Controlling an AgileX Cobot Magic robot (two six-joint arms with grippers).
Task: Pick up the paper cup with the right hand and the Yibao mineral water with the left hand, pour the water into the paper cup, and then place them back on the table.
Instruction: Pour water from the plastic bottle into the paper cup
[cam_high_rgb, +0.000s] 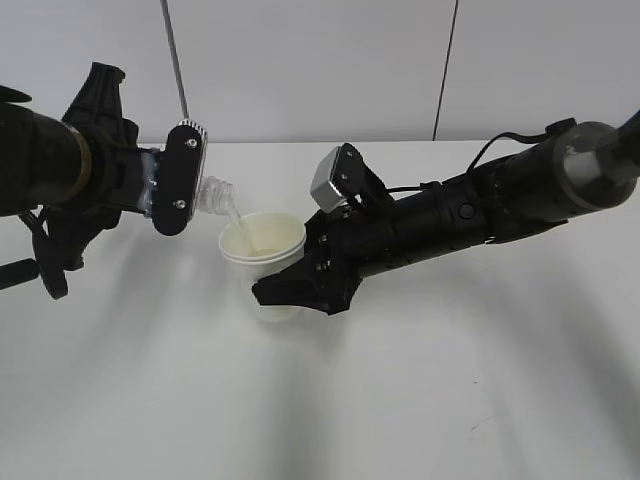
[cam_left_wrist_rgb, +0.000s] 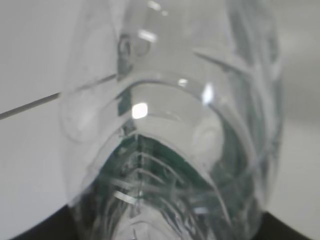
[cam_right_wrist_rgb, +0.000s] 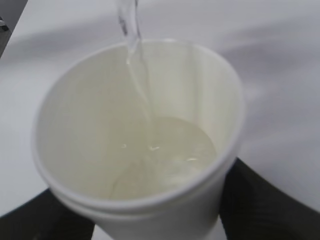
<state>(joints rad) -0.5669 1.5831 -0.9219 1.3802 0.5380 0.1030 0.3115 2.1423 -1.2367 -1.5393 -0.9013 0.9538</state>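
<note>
My left gripper is shut on the Yibao mineral water bottle and holds it tipped, neck to the right, over the paper cup. A thin stream of water runs from its mouth into the cup. The bottle fills the left wrist view, its green label low down. My right gripper is shut on the cup and holds it above the table. In the right wrist view the cup is partly full, with the stream entering at its far rim.
A grey wall with two vertical seams stands behind the table's far edge. The arms' shadows fall on the white top below them.
</note>
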